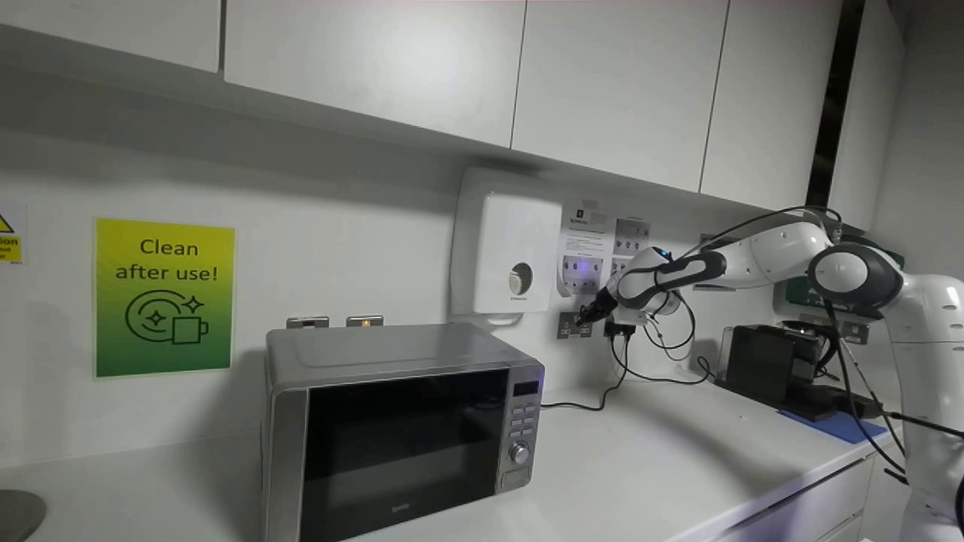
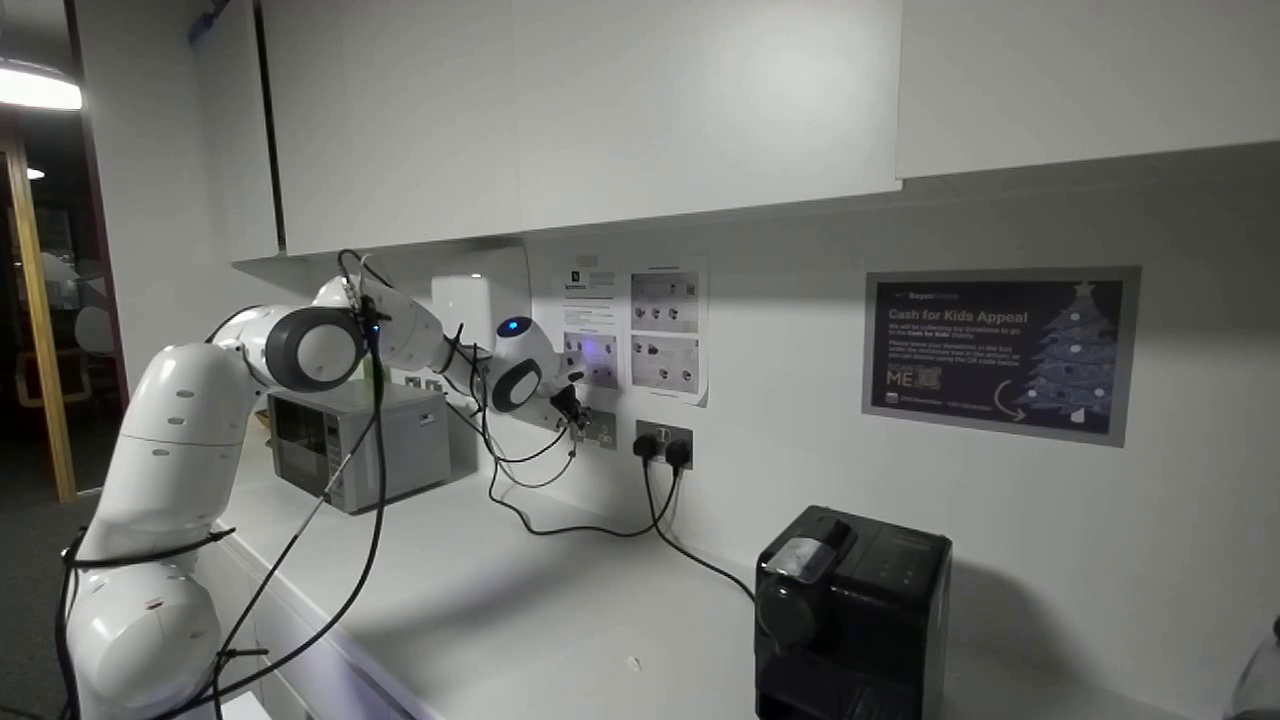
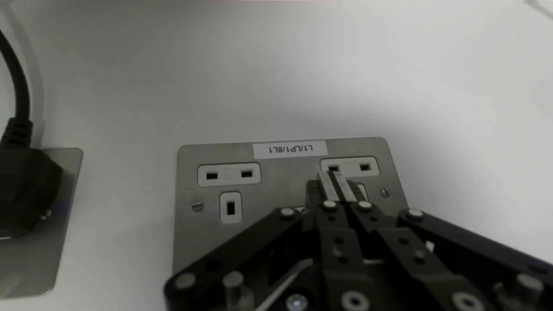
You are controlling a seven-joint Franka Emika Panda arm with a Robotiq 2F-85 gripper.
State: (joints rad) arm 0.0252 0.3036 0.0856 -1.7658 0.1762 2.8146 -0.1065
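The wrist view showed the gripper [image 3: 332, 173] clenched on nothing, in front of one double wall socket [image 3: 278, 183], covering part of it; contact was unclear. One plug [image 3: 27, 190] sat in the neighbouring plate [image 3: 30, 268]. In an exterior view, one microwave [image 1: 407, 440] stood near one dispenser [image 1: 512, 226]. In an exterior view, a second plug [image 2: 679, 454] shared that plate; one coffee machine [image 2: 855, 600] stood well apart.

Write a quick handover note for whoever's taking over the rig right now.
Pincer: shut, nothing held, at the wall socket; touching or just short, I can't tell.
Things: no plug shows in that socket; the neighbouring plate carries two black plugs.
Done: pincer stands closed in front of one of the socket's two outlets.
Left: probably worth checking for contact before any move.
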